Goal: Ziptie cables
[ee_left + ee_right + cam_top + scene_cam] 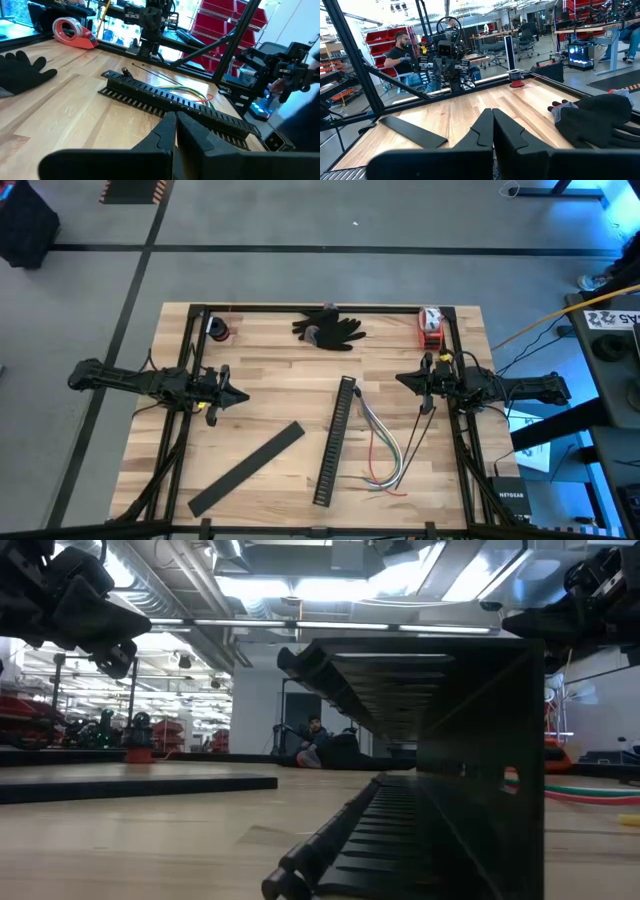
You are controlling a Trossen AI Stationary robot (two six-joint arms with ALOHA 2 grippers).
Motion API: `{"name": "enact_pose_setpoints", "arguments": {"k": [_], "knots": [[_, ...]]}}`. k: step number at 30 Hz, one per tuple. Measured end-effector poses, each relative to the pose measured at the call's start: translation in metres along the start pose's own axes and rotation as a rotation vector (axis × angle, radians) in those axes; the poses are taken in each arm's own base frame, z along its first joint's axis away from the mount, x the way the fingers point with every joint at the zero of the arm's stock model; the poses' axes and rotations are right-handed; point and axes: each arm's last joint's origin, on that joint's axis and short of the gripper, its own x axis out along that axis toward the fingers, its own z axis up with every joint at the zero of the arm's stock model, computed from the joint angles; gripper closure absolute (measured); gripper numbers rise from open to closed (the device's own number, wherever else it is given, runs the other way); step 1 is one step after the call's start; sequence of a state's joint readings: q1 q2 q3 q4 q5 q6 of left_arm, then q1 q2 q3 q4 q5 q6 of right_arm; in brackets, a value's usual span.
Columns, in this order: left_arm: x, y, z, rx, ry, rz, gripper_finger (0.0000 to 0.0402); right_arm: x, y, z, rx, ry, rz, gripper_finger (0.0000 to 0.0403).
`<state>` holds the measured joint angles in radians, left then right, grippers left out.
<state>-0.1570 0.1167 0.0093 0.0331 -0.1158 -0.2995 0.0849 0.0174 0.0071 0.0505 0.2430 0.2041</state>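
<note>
Grey floor (300, 220), red bins (220, 25)

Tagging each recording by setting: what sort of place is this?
Probably a robotics lab or workshop: red storage bins on racks, a light wooden table in a black metal frame, and a seated person at workstations behind.

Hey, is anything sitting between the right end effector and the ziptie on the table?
Nothing visible does. The right end effector hangs shut near the table's right edge, and the ziptie lies on bare wood just beside it, with the cables farther in toward the slotted black bar.
</note>
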Motion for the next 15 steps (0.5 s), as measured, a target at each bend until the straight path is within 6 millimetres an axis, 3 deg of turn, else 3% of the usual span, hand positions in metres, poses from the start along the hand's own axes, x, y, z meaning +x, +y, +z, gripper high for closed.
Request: {"name": "enact_pose_setpoints", "arguments": {"k": [6, 9, 15], "knots": [[0.000, 0.000, 0.000, 0.003, 0.000, 0.000, 0.0394, 0.000, 0.000, 0.002, 0.036, -0.026, -0.012, 0.0402], [0.000, 0.002, 0.002, 0.027, -0.034, 0.070, 0.0394, 0.000, 0.002, 0.009, 0.232, -0.087, 0.028, 0.0402], [-0.002, -0.002, 0.022, -0.208, -0.245, 0.015, 0.0394, -0.004, -0.001, 0.027, 0.580, -0.329, -0.069, 0.0402]]}}
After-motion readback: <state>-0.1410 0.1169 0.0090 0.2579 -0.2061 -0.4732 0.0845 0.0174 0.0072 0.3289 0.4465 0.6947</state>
